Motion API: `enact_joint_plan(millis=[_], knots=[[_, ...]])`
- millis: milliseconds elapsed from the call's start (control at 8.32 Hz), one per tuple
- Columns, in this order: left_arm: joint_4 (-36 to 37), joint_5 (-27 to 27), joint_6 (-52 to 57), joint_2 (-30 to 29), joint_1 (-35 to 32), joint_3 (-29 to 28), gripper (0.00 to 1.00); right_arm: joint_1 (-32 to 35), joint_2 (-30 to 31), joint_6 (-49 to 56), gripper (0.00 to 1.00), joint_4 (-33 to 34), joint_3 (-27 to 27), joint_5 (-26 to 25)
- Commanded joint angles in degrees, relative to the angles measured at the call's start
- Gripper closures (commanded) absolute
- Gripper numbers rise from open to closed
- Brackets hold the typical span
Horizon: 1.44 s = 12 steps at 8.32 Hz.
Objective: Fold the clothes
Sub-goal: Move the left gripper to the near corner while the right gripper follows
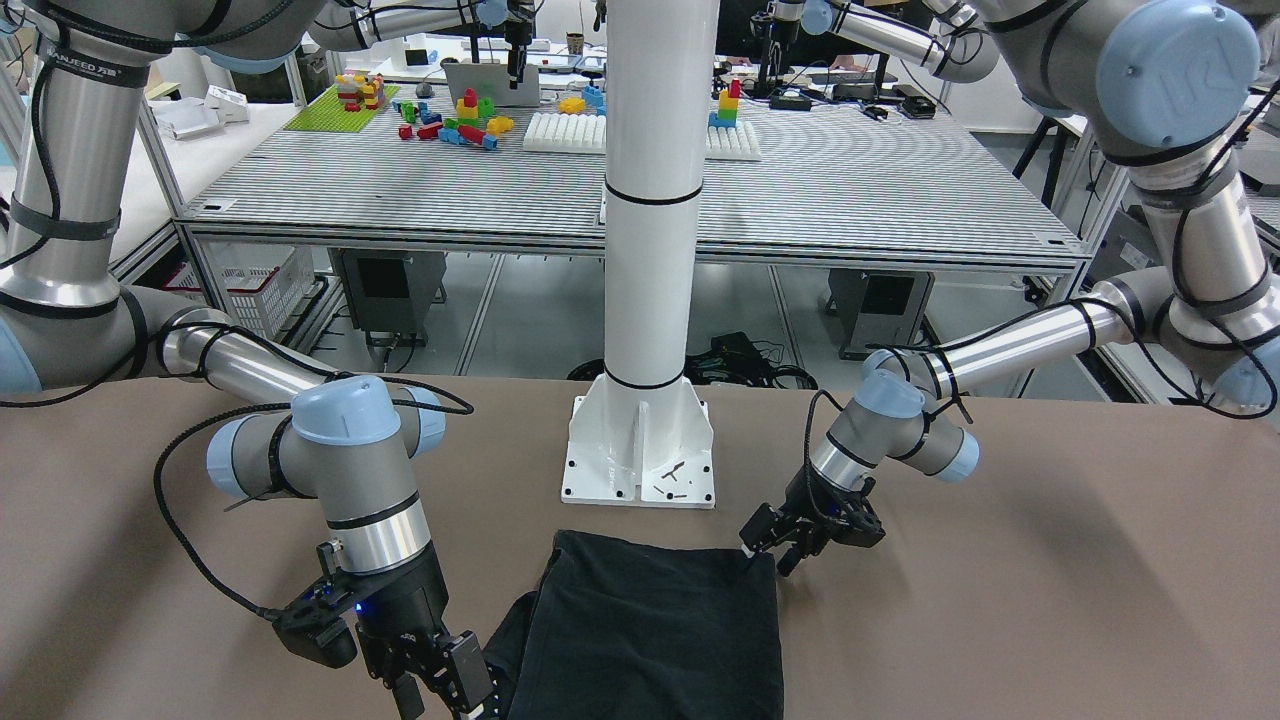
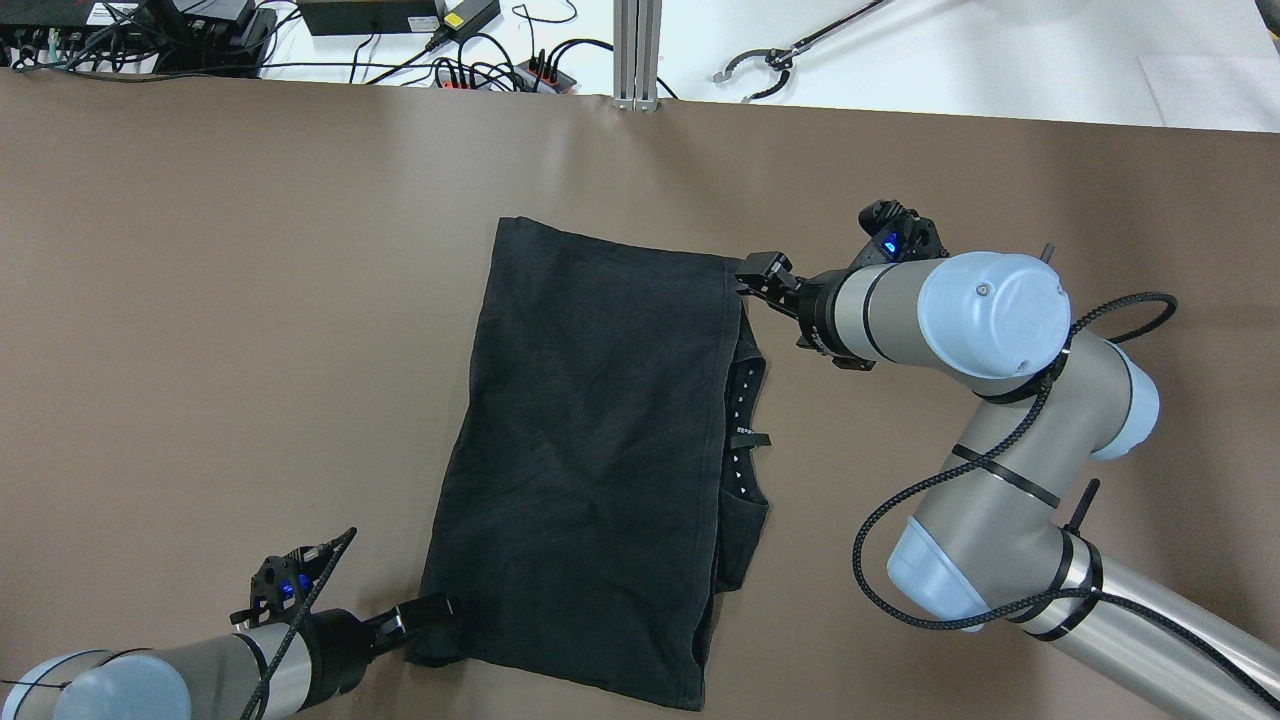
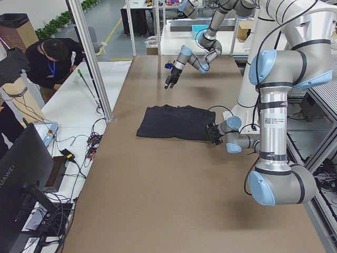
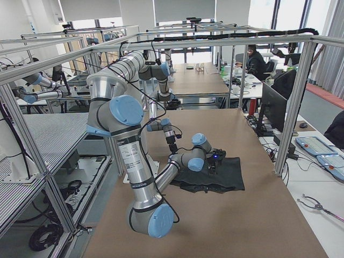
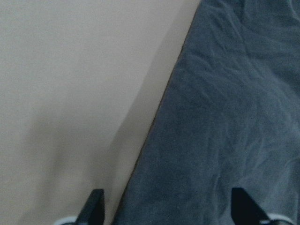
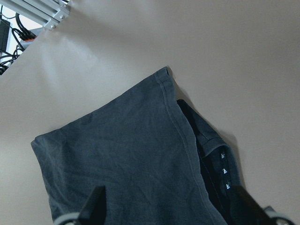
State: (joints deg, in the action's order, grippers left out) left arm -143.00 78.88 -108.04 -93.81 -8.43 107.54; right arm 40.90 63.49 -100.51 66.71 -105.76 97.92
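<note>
– Midway along the table (image 2: 200, 300), near the robot's edge: the cloth (image 2: 590, 450)?
– Yes. Left gripper (image 2: 440, 607) and right gripper (image 2: 748, 278) flank it. Wrist views show both spread apart, clamping nothing. Overhead shows white dots (image 2: 738, 430) that the front view hides.

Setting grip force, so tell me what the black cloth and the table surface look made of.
Black cloth: thin, soft knit, probably cotton jersey; matte, fine wrinkles, stitched hems. Table surface: smooth matte brown sheet, possibly vinyl or paper; uncertain.
</note>
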Motion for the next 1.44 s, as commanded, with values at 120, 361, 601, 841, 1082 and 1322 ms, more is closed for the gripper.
enact_joint_plan(millis=[120, 361, 601, 841, 1082, 1322], knots=[[0.1, -0.8, 0.3, 0.0, 0.9, -0.5, 0.05, 0.0, 0.1, 0.0, 0.06, 0.0, 0.0, -0.1], [0.1, -1.1, 0.5, -0.3, 1.0, -0.5, 0.11, 0.0, 0.1, 0.0, 0.06, 0.0, 0.0, -0.1], [0.1, -2.2, 0.9, -0.5, 1.0, -0.5, 0.70, 0.0, 0.1, 0.0, 0.06, 0.0, 0.0, -0.1], [0.1, -2.2, 1.0, -0.5, 1.0, -0.1, 1.00, 0.1, 0.2, 0.0, 0.06, 0.0, 0.0, -0.1], [0.1, -2.2, 1.0, -0.6, 1.0, 0.1, 1.00, 0.0, 0.8, -0.3, 0.06, 0.1, -0.2, -0.1], [0.1, -2.2, 1.0, -0.8, 1.0, 0.0, 1.00, -3.3, 5.3, -4.2, 0.08, 1.1, -4.5, -2.4]])
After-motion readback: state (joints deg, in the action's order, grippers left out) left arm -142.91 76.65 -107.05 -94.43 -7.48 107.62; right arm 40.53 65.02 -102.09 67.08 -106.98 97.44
